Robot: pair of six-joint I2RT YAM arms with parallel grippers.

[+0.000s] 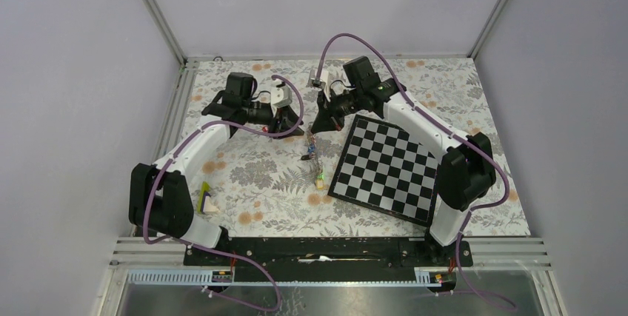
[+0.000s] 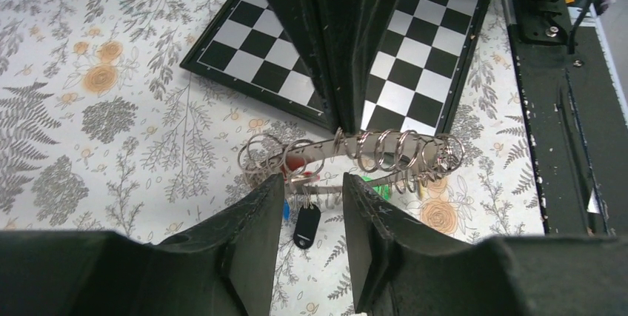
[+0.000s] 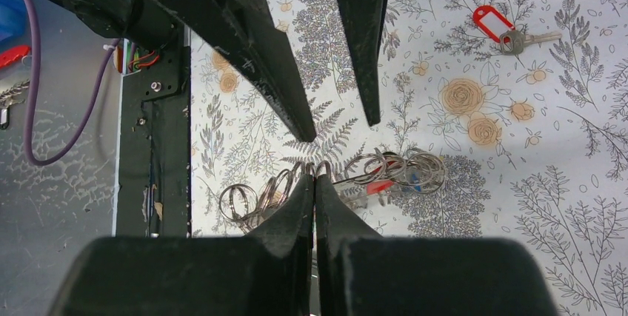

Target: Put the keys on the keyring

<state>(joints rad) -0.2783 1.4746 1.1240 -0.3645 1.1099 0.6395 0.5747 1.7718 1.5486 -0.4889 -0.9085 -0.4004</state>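
Keyring (image 2: 318, 147) held above the bench (image 1: 252, 183) between both arms.
The right tool (image 3: 315, 175) is clenched on its thin rim. The left tool (image 2: 312, 183) stands released just short of it, with the keys (image 2: 306, 226) dangling between. The ring looks stiff, light and slippery, best pinched across bare wire between the crowding split rings. Beyond lie the chessboard (image 1: 385, 168) and a loose red-tagged key (image 3: 492, 21).

Floral table (image 1: 259, 177): chessboard (image 1: 385, 168), red-tagged key (image 3: 503, 34).

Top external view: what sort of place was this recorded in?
Probably a lab robot cell, not a home: plain panel walls on aluminium framing box in a floral-cloth table, and the left arm and right arm are bolted to a black rail at its near edge.
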